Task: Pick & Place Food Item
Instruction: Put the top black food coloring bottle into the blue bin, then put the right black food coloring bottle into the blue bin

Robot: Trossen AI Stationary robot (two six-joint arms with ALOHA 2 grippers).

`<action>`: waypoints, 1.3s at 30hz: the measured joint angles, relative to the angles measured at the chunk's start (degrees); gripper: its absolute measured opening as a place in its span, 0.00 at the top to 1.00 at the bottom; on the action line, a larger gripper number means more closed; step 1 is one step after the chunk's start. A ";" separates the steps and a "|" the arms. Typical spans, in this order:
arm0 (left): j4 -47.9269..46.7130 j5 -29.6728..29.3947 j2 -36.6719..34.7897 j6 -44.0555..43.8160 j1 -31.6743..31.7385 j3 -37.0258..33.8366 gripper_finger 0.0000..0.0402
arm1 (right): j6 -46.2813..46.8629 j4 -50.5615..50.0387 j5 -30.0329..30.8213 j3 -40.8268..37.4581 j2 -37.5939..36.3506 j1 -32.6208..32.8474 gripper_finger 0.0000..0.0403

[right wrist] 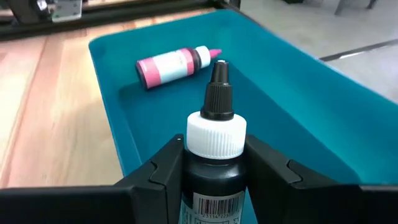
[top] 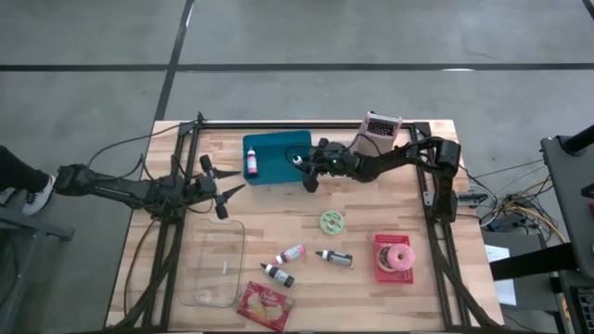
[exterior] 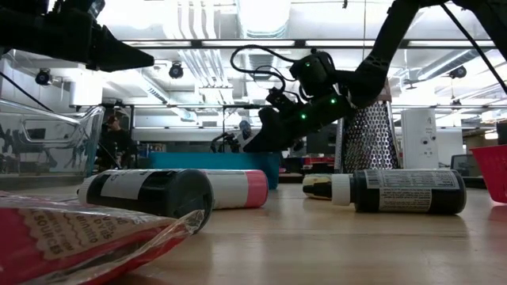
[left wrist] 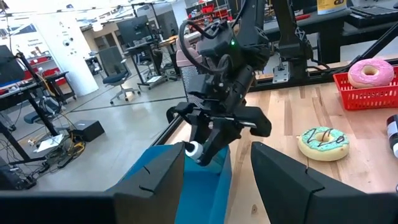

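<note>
A teal tray point(top: 278, 158) sits at the table's far middle, and a pink bottle point(right wrist: 174, 62) lies on its side inside it. My right gripper point(top: 304, 172) hangs at the tray's right edge, shut on a black bottle point(right wrist: 214, 155) with a white collar and a black nozzle. The nozzle points out over the tray. My left gripper point(left wrist: 217, 186) waits open near the table's left side with nothing between its fingers. My right gripper pinches the black bottle's body point(right wrist: 211, 186) between its two fingers, just behind the white collar. The fingers reach in from the table's right, slanting down, and the bottle lies along them with its nozzle point(right wrist: 219, 87) forward. The bottle is lifted clear above the tray.
A clear glass dish point(top: 215, 263) stands near left, with a red packet point(top: 264, 306) at the front edge. Three small bottles point(top: 290, 253) lie mid-table. A green donut point(top: 332, 221), a red basket with a pink donut point(top: 394, 257) and a grater point(top: 380, 125) stand to the right.
</note>
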 joint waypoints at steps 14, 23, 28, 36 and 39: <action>-0.81 -0.29 0.00 -0.06 0.00 -0.02 0.53 | 0.39 -0.65 -1.48 -0.61 -0.02 -0.05 0.69; -0.84 -1.46 0.00 -0.25 -0.01 -1.33 0.53 | -0.31 -0.98 -1.12 -0.74 -0.02 -0.05 0.52; 0.02 -2.10 0.00 -0.47 0.00 -2.10 0.53 | -2.42 -0.44 -1.00 -0.74 -0.02 -0.05 0.52; 1.49 -1.24 -0.04 -0.25 -0.02 -1.40 0.53 | -5.69 1.64 -1.55 -0.74 -2.94 0.01 0.57; 1.46 -0.82 -0.04 -0.25 -0.02 -1.40 0.53 | -6.96 -0.55 -4.80 -0.70 -5.57 0.15 0.57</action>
